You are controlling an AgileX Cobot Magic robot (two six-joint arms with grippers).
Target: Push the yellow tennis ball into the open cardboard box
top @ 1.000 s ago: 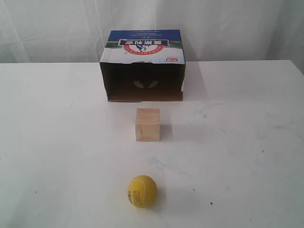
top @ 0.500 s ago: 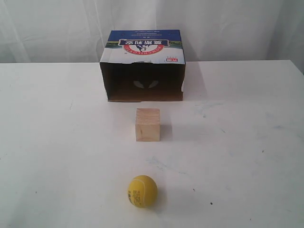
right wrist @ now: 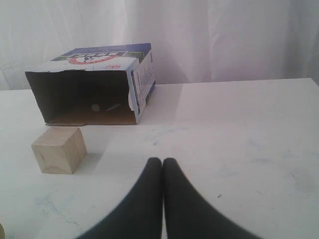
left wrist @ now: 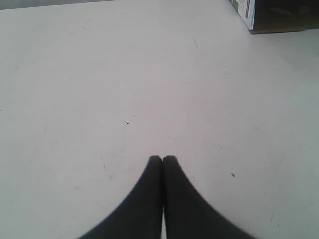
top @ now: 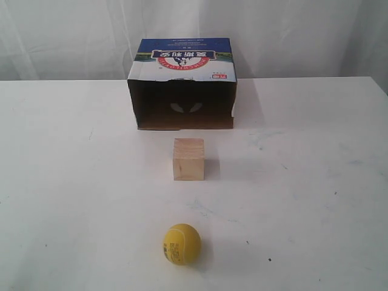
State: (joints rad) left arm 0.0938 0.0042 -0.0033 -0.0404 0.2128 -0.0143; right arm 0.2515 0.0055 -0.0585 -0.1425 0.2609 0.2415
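The yellow tennis ball point(top: 181, 244) rests near the table's front edge, dark print facing left. Behind it, at the back of the table, lies the open cardboard box point(top: 182, 85), its dark mouth facing the ball and its blue-and-white panel on top. The right wrist view also holds the box point(right wrist: 92, 82); a corner of the box point(left wrist: 271, 15) shows in the left wrist view. My left gripper point(left wrist: 162, 159) is shut over bare table, holding nothing. My right gripper point(right wrist: 162, 161) is shut too, with nothing in it, some way from the box mouth. Neither gripper appears in the exterior view.
A pale wooden cube point(top: 188, 159) stands between ball and box, directly on the line from one to the other; it also shows as the cube point(right wrist: 59, 149) in the right wrist view. The white table point(top: 315, 182) has a white curtain behind.
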